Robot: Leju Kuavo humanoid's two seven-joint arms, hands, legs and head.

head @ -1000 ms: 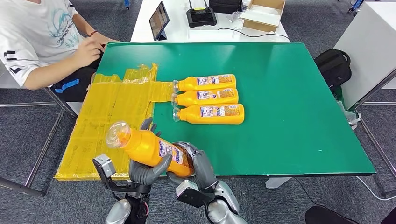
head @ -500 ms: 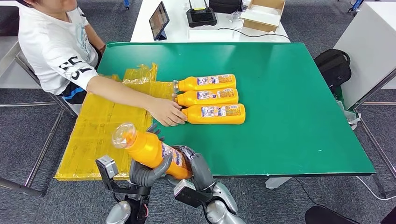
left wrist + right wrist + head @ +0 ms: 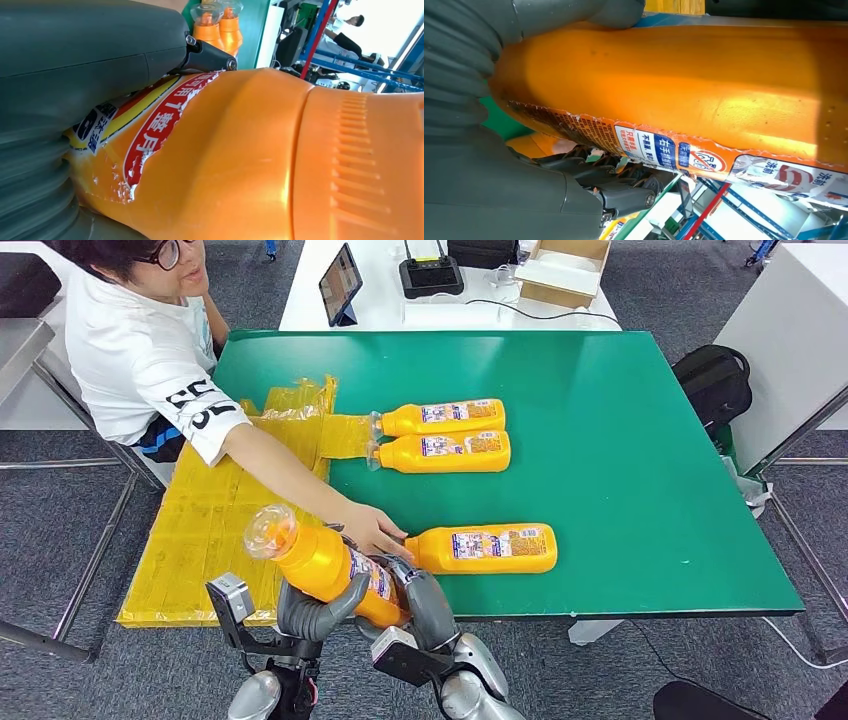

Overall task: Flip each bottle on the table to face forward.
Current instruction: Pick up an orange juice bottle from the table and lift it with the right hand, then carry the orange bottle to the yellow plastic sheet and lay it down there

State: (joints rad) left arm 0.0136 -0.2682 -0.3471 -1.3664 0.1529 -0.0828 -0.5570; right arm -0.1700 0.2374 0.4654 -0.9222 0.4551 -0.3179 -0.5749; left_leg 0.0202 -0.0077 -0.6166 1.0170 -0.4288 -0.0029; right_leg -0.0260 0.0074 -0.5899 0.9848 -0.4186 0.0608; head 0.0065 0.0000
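Note:
Both my hands hold one orange bottle (image 3: 320, 562) above the table's near edge, its clear cap pointing up and to the left. My left hand (image 3: 312, 608) grips it from below, my right hand (image 3: 420, 602) wraps its base end. The same bottle (image 3: 260, 160) shows close up with a torn red label in the left wrist view, and the bottle (image 3: 684, 95) shows its printed label in the right wrist view. Two orange bottles (image 3: 440, 418) (image 3: 440, 451) lie side by side on the green table (image 3: 620, 420). A third bottle (image 3: 485, 549) lies near the front edge, a person's hand (image 3: 372, 532) on its cap end.
A person in a white shirt (image 3: 140, 350) leans in from the left, arm stretched across yellow plastic sheeting (image 3: 215, 510). A white desk behind holds a tablet (image 3: 340, 282), a black device (image 3: 431, 276) and a cardboard box (image 3: 565, 268). A black bag (image 3: 712, 380) sits right of the table.
The person reached in and pulled the nearest lying bottle away from the other two toward the front edge. My hands shifted the held bottle slightly to the right.

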